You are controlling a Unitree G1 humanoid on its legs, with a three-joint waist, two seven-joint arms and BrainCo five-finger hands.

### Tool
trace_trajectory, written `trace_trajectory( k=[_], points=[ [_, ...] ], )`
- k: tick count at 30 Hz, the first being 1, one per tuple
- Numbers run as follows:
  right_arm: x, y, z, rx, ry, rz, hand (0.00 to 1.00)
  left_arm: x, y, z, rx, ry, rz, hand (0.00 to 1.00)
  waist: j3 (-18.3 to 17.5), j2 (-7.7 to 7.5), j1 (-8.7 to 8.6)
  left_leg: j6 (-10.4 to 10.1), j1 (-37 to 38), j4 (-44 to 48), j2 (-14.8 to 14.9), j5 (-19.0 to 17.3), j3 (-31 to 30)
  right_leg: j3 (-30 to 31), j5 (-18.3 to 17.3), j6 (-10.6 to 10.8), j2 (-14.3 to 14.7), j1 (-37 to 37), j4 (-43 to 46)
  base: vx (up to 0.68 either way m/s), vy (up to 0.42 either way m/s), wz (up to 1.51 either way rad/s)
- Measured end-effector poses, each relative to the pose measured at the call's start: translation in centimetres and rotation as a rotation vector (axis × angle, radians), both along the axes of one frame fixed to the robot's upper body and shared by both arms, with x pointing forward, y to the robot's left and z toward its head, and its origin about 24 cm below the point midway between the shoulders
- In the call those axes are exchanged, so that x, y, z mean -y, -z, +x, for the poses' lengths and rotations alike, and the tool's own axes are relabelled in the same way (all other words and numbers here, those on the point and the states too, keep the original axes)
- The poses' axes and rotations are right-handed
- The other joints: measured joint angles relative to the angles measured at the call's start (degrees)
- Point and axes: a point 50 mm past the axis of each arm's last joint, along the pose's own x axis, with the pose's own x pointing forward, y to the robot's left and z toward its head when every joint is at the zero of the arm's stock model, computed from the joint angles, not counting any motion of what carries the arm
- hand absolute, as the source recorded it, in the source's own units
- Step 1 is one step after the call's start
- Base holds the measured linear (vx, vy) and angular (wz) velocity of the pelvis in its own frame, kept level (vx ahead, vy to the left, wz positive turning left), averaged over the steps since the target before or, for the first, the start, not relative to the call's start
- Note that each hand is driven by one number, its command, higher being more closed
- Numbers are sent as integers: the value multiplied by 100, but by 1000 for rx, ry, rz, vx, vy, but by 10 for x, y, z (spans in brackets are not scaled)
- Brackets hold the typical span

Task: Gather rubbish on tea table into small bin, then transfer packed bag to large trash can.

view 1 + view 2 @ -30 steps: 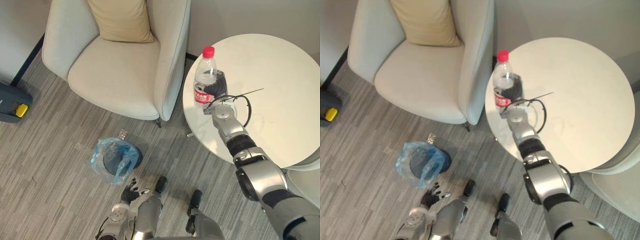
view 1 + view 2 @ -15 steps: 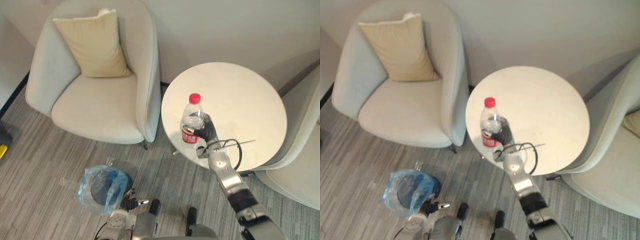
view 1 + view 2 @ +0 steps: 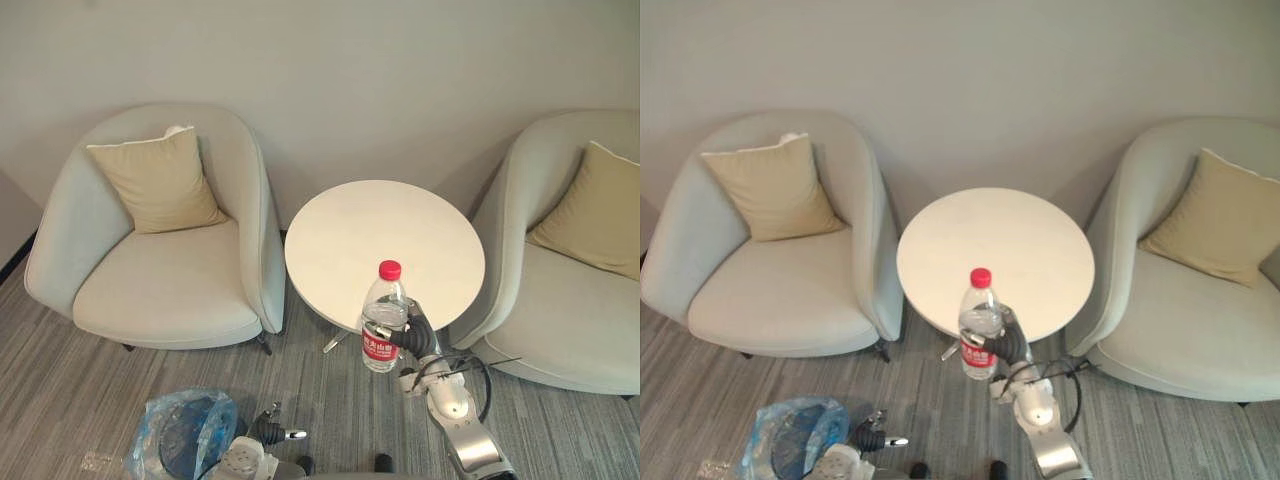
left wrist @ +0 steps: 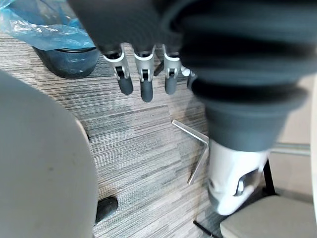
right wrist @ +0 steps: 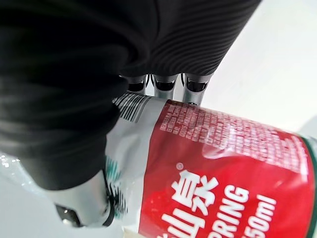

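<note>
- Gripped the red-capped water bottle (image 3: 384,318) upright in the right robot hand (image 3: 414,333), fingers curled round its label, against the near edge of the round white desk (image 3: 400,225).
- Hung the left robot hand (image 4: 141,74) low, fingers relaxed, near the blue-bagged small bin (image 3: 150,448) on the floor.

Your right hand (image 3: 413,337): arm extended forward at near right, fingers curled round the bottle (image 3: 383,318). Your left hand (image 3: 266,431): low at near left, fingers (image 4: 144,79) relaxed, straight.
</note>
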Motion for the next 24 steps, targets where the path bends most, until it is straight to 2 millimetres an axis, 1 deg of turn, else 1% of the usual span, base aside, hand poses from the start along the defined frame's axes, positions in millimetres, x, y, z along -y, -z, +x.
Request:
trace_trajectory(
  k=[2,5,7,8,9,10,11,12,13,14,15,16,17,18,19,20,22,23,24],
  points=[
    [-1,0,0,1,3,6,100,2,0,0,1,19,1,0,2,-3,-13,-41,9,-56,1,70,-23,-26,47,25,0,65,-72,-121,-4,11],
    [-1,-1,2,8,5,7,100,3,0,1,3,31,4,0,12,10,-11,-89,-31,-95,6,115,-101,-149,52,7,3,81,-92,-110,-10,19],
    [-2,-3,3,16,11,7,100,5,-1,3,9,48,6,0,49,52,-1,-123,-82,-156,83,141,73,-257,51,5,1,59,-81,-110,-31,22],
    [-1,-4,5,25,18,7,100,8,-1,4,13,68,6,0,57,103,0,-112,-217,-129,243,132,425,-388,105,-54,6,-54,20,-91,-31,23],
    [-2,-5,6,30,20,6,100,9,-1,4,14,71,6,0,60,110,0,-109,-263,-121,295,132,551,-450,164,-111,-2,-103,59,-110,-12,50],
    [-2,-11,13,58,28,7,100,10,-2,7,23,84,9,0,70,67,-15,-25,-458,54,485,75,1102,-679,227,-213,-131,-281,97,-40,24,51],
    [-2,-14,16,70,32,5,100,11,-3,10,27,88,9,0,99,78,-26,11,-593,305,582,18,1275,-774,230,-218,-153,-307,117,-81,22,83],
    [4,-17,22,84,63,-1,100,16,-4,11,33,106,7,0,102,131,-32,88,-810,1007,898,-63,1726,-1048,200,-252,-172,-374,264,-58,14,63],
    [6,-17,23,86,73,-2,100,17,-4,11,34,110,6,0,90,150,-33,95,-820,1215,1014,-63,1882,-1147,176,-266,-180,-393,338,-76,28,82],
    [8,-19,28,96,92,-5,100,21,-3,9,35,121,1,0,51,230,-47,179,-798,1526,1343,-208,2373,-1495,89,-278,-231,-464,607,-49,47,79],
    [10,-22,30,108,103,-8,100,26,-3,8,33,123,-9,0,71,306,-101,221,-813,1404,1394,-236,2604,-1753,16,-248,-280,-459,765,-89,102,138],
    [13,-22,32,113,112,-17,100,32,-3,6,30,147,-16,0,43,231,-169,122,-631,654,1009,-148,2536,-2031,-157,-140,-500,-451,860,-65,168,154],
    [10,-20,32,103,116,-1,100,31,-5,10,45,158,-8,0,37,7,-249,195,-401,409,852,-217,2938,-2290,-105,-40,-869,-368,658,-67,182,143],
    [9,-20,32,104,116,1,100,33,-5,10,46,160,-10,0,50,44,-263,229,-428,610,935,-272,3083,-2449,-104,-30,-905,-296,685,-5,155,131],
    [10,-18,31,95,116,-5,100,38,-4,6,41,178,-17,0,89,222,-285,-125,-406,660,1007,-114,3062,-2704,-136,109,-913,-91,740,-23,167,114],
    [9,-12,31,69,120,0,100,40,-5,6,49,182,-22,0,77,154,-287,-47,-247,218,708,91,2918,-2736,-123,128,-1056,-21,687,-11,178,102],
    [5,-9,31,52,117,9,100,36,-4,4,45,196,-7,0,46,128,-240,-6,-212,-170,462,291,2759,-2827,-100,134,-1179,-26,677,-16,161,71],
    [0,-6,35,37,115,19,100,34,-4,5,46,196,-3,0,62,121,-239,76,-219,-391,288,467,2596,-2948,-91,149,-1280,-25,682,6,156,89],
    [-5,-2,38,17,111,22,100,34,-4,5,47,194,-2,0,71,104,-198,148,-216,-560,155,572,2451,-3052,-75,173,-1363,-6,693,16,149,75]
  ],
)
